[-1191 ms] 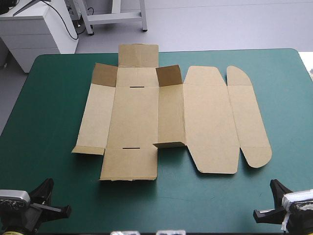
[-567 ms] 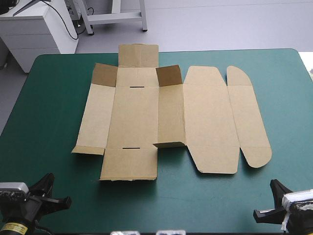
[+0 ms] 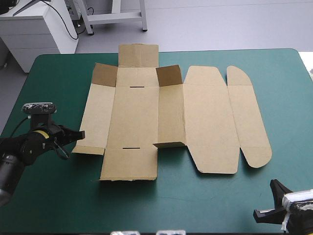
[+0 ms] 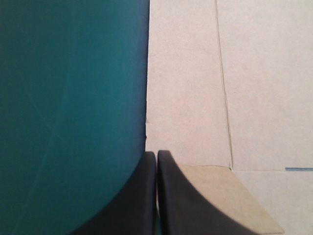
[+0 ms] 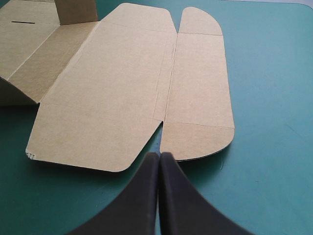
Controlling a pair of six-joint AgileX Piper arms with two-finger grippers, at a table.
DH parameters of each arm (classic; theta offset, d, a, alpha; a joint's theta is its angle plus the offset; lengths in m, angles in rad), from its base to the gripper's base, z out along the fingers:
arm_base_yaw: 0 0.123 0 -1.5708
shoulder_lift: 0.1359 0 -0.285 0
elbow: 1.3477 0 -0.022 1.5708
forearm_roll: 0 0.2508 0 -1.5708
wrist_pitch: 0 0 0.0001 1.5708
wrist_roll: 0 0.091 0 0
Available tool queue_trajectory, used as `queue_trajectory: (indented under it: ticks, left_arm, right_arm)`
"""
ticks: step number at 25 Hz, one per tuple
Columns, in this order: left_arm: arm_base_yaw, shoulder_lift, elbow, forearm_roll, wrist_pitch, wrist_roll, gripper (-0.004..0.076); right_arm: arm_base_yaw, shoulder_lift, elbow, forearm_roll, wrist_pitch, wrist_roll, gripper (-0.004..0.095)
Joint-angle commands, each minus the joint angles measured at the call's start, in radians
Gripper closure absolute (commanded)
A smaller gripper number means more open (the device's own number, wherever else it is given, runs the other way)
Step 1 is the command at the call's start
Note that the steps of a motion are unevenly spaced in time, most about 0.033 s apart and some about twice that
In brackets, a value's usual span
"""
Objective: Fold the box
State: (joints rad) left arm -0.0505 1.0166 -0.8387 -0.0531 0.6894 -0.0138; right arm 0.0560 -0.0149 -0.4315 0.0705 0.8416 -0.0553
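Box (image 3: pixel 161 115): lies on cover (image 3: pixel 49 196), mostly flat, far flaps raised.
Left gripper (image 3: pixel 81 133): fingers pressed together, tip at box's left edge.
Right gripper (image 5: pixel 159 156): fingers together, off box's near right corner.

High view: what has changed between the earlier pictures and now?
The left pincer has swung from the table's near-left corner forward and inward. Its tip is now at the left edge of the box, beside the small near-left flap. Its fingers are shut and it has taken hold of nothing. The right pincer stayed at the near-right corner, shut. The box has not moved and lies mostly flat.
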Motion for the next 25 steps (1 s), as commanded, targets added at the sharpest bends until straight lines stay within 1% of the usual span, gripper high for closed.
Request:
queue_trajectory:
  ticks: [1, 5, 7, 8, 11, 13, 14, 16, 18, 21, 22, 25]
  left_arm:
    - [0.002, 0.088, -0.092, -0.062, -0.041, 0.054, 0.0727]
    - [0.044, 0.166, -0.177, -0.166, -0.001, 0.153, 0.0725]
    - [0.107, 0.191, -0.216, -0.274, 0.019, 0.235, 0.0725]
    - [0.166, 0.211, -0.241, -0.369, 0.042, 0.313, 0.0725]
    - [0.329, 0.275, -0.287, -0.654, 0.168, 0.497, 0.0725]
    - [0.421, 0.323, -0.304, -0.824, 0.241, 0.591, 0.0725]
    - [0.468, 0.352, -0.315, -0.893, 0.306, 0.649, 0.0725]
    - [0.516, 0.410, -0.343, -0.914, 0.394, 0.672, 0.0726]
    - [0.568, 0.507, -0.400, -0.898, 0.493, 0.668, 0.0726]
    - [0.587, 0.640, -0.474, -0.905, 0.598, 0.656, 0.0726]
    - [0.587, 0.688, -0.486, -0.905, 0.604, 0.645, 0.0726]
    - [0.587, 0.734, -0.484, -0.859, 0.604, 0.630, 0.0725]
  right_arm:
    - [0.000, -0.022, -0.022, -0.001, -0.078, 0.000, 0.0928]
    - [0.000, -0.022, -0.022, -0.001, -0.078, 0.000, 0.0928]
    - [0.000, -0.022, -0.022, -0.001, -0.078, 0.000, 0.0928]
    - [0.000, -0.022, -0.022, -0.001, -0.078, 0.000, 0.0928]
    - [0.000, -0.022, -0.022, -0.001, -0.078, 0.000, 0.0928]
    - [0.000, -0.022, -0.022, -0.001, -0.078, 0.000, 0.0928]
    - [0.000, -0.022, -0.022, -0.001, -0.078, 0.000, 0.0927]
    - [0.000, -0.022, -0.022, -0.001, -0.078, 0.000, 0.0928]
    - [0.000, -0.022, -0.022, -0.001, -0.078, 0.000, 0.0928]
    - [0.000, -0.022, -0.022, -0.001, -0.078, 0.000, 0.0928]
    - [0.000, -0.022, -0.022, -0.001, -0.078, 0.000, 0.0928]
    - [0.000, -0.022, -0.022, -0.001, -0.078, 0.000, 0.0928]
